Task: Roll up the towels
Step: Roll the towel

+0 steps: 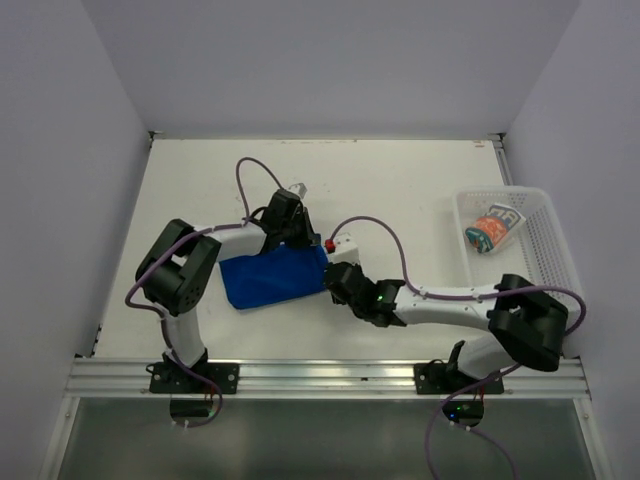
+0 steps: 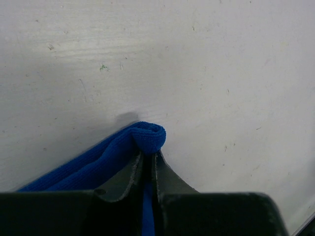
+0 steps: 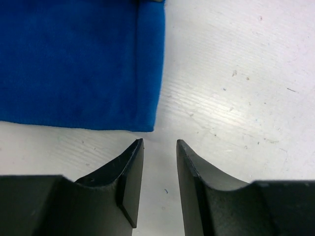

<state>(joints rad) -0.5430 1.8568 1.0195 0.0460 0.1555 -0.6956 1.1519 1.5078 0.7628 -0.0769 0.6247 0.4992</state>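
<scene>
The blue towel (image 1: 268, 280) lies flat on the white table between the two arms. My left gripper (image 1: 291, 238) is at its far edge. In the left wrist view this gripper (image 2: 150, 153) is shut on a bunched fold of the blue towel (image 2: 93, 169), and cloth shows between the jaws. My right gripper (image 1: 336, 281) is at the towel's right edge. In the right wrist view it (image 3: 160, 142) is open and empty, just short of the blue towel's (image 3: 74, 59) near corner. The patterned towel (image 1: 491, 229) lies rolled in the basket.
A white mesh basket (image 1: 545, 245) stands at the right edge of the table. Grey walls close in the table on the left, back and right. A metal rail (image 1: 320, 375) runs along the near edge.
</scene>
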